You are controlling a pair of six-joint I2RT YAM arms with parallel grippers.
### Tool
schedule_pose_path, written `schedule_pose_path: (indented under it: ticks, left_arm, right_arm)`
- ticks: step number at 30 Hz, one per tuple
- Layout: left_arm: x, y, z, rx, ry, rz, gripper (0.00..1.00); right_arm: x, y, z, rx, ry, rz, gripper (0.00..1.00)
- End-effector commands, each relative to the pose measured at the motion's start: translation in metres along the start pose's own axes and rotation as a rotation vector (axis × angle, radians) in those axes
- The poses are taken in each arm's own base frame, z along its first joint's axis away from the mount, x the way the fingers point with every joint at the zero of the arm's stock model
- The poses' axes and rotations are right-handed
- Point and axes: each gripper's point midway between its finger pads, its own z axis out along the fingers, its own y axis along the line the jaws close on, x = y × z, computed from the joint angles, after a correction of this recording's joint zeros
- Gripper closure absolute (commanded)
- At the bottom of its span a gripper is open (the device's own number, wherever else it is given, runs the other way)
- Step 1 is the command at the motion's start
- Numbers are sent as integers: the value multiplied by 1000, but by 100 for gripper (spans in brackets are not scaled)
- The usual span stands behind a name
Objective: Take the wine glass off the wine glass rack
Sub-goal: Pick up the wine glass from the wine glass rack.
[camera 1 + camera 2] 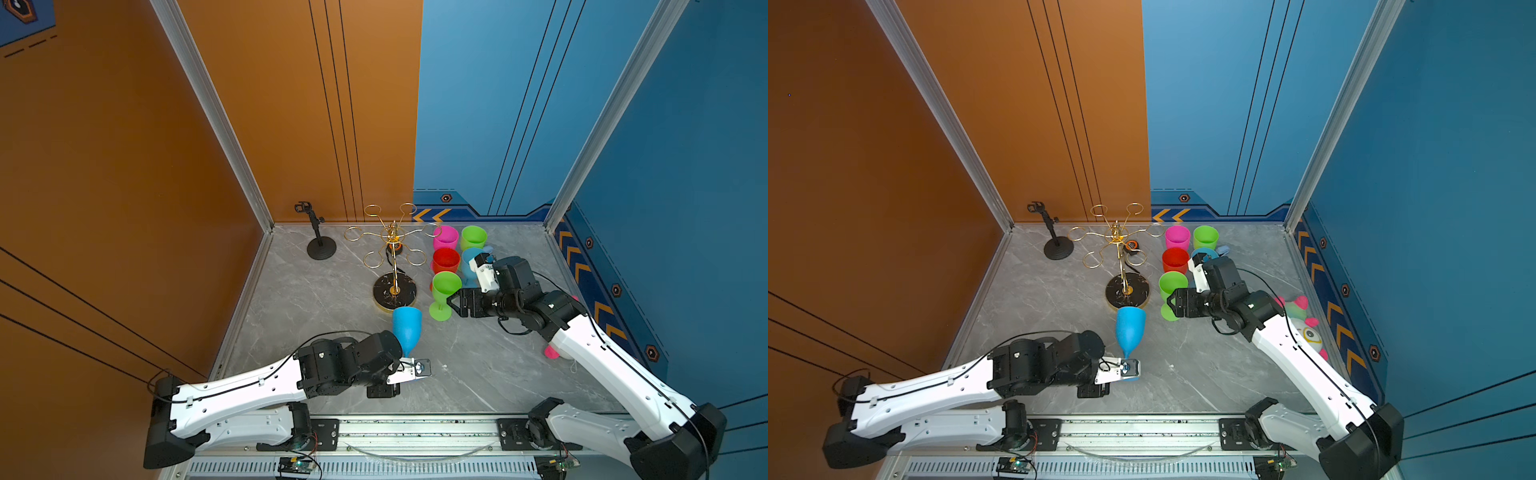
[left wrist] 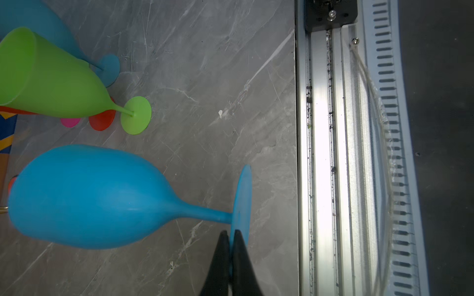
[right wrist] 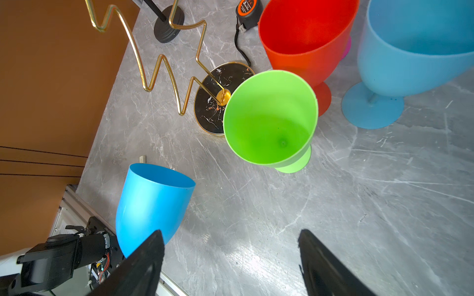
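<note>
The gold wire wine glass rack (image 1: 405, 291) (image 1: 1136, 291) (image 3: 207, 107) stands mid-table, and all the rings I can see hold nothing. A blue wine glass (image 1: 407, 328) (image 1: 1130, 328) (image 2: 89, 197) (image 3: 151, 205) is in front of the rack's base, bowl up and leaning toward it, apart from the rack. My left gripper (image 1: 420, 368) (image 1: 1129, 368) (image 2: 230, 232) is shut on the rim of its round foot. My right gripper (image 1: 453, 302) (image 1: 1173, 302) (image 3: 230, 233) is open and holds nothing, close beside a green glass (image 1: 445, 286) (image 3: 269, 120) that stands upright on the table.
Pink (image 1: 445, 237), green (image 1: 473, 237), red (image 1: 446, 259) and light blue (image 3: 415, 46) glasses stand right of the rack. A black clamp stand (image 1: 321, 247) is at the back left, a tape measure (image 3: 247, 10) lies behind the rack, and a plush toy (image 1: 1304, 328) sits by the right wall. A metal rail (image 2: 323, 153) runs along the front edge.
</note>
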Motion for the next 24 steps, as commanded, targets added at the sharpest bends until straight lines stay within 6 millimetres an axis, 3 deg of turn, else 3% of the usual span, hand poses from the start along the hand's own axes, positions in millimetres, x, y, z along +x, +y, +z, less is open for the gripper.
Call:
schedule_pose_path:
  ticks: [1, 5, 15, 24]
  left_arm:
    - [7, 11, -1, -132, 13, 219, 100]
    - [19, 14, 4, -245, 73, 391, 100]
    - [21, 28, 1, -482, 96, 645, 100]
    - [17, 35, 1, -613, 72, 754, 100]
  right_arm:
    - [-1, 10, -5, -34, 27, -14, 17]
    - [-4, 17, -6, -58, 38, -19, 18]
    - [-1, 41, -4, -163, 104, -58, 23]
    - [4, 64, -6, -262, 148, -79, 34]
